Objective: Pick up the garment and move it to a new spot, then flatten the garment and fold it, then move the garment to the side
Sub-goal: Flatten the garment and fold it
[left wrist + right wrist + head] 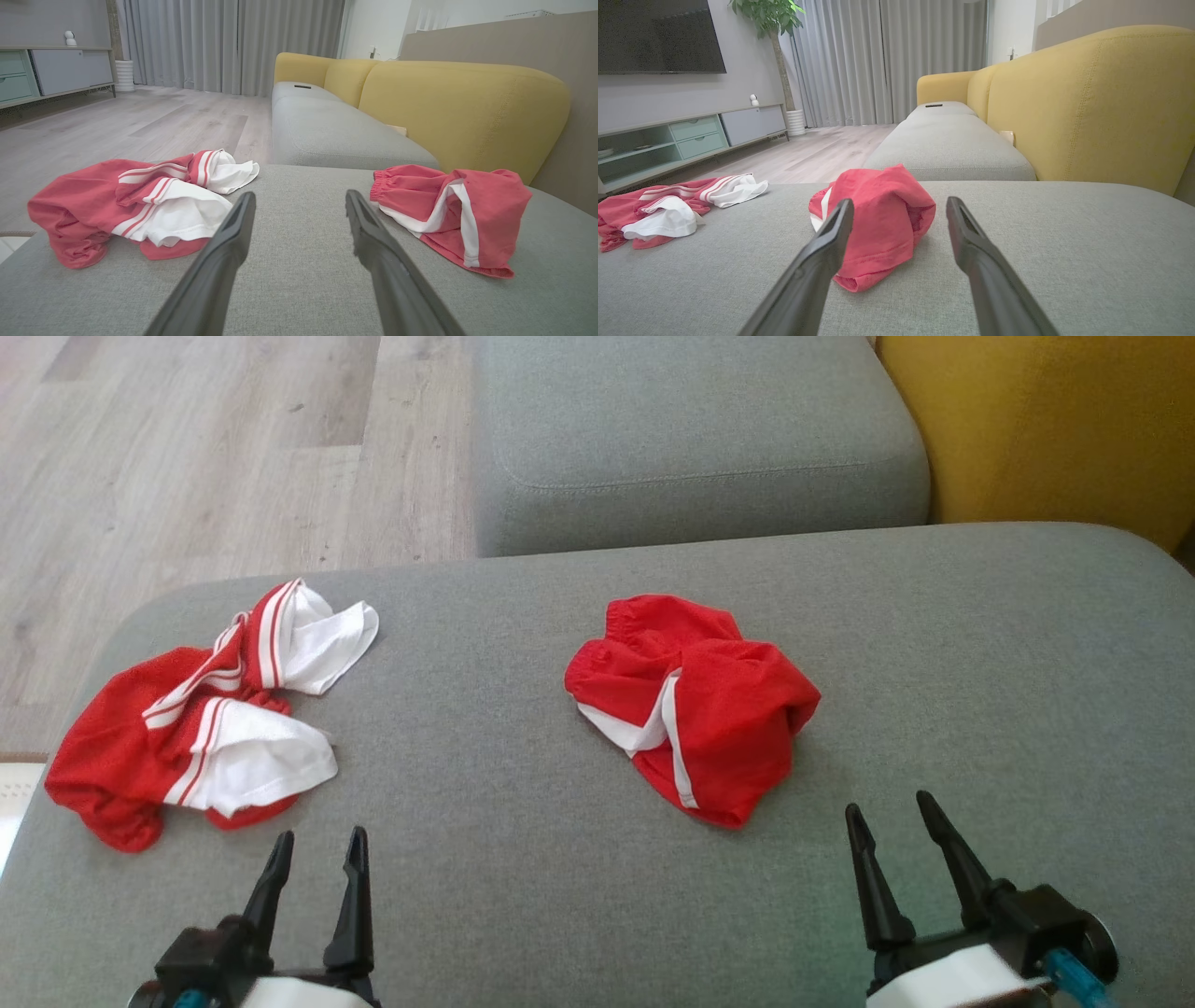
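Grey woven seat cushion (pixel 523 896) spreads wide in front of the robot, with a yellow padded backrest (pixel 1046 420) beyond it at the right. Crumpled red shorts with white side trim (pixel 709 709) lie bunched near the cushion's middle, the elastic waistband turned away from the robot. A red-and-white striped mesh top (pixel 187 737) is heaped well apart at the left edge. Both tools sit low at the near side — the left gripper (pixel 319 840) and right gripper (pixel 887 805) each have their fingers spread and hold nothing. The shorts lie just ahead of the right gripper, so they are probably the first pick — nothing is lifted yet.
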Robot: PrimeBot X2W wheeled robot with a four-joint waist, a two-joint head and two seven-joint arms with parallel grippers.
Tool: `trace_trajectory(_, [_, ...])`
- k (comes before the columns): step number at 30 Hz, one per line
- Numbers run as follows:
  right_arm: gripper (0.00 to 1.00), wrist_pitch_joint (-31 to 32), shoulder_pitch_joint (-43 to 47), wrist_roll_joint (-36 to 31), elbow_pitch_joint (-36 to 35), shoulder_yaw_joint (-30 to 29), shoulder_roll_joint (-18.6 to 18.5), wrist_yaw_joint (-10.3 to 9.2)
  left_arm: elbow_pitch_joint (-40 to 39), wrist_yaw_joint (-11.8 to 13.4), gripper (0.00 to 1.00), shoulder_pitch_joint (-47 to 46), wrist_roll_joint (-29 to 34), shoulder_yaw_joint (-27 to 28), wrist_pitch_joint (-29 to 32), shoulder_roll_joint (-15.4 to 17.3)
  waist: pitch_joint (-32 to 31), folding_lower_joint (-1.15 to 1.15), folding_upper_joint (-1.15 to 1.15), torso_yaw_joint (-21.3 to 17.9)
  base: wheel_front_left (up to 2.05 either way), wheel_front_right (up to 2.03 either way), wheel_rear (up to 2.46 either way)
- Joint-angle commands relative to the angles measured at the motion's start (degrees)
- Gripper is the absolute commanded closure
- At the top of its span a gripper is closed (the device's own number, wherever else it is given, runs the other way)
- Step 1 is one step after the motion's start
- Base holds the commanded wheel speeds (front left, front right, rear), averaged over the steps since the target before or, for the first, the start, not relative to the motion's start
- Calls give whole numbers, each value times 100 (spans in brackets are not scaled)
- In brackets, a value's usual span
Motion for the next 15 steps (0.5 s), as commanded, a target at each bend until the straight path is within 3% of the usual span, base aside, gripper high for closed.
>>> trace_trajectory(1, [0, -35, -128, -21, -176, 126, -17, 43, -167, 23, 0, -206, -16, 171, -52, -16, 0, 0, 0, 3, 0, 0, 0])
trace_trajectory(15, [0, -35, -121, -20, -177, 143, -17, 43, -156, 22, 0, -189, -5, 153, -52, -16, -6, 0, 0, -12, 0, 0, 0])
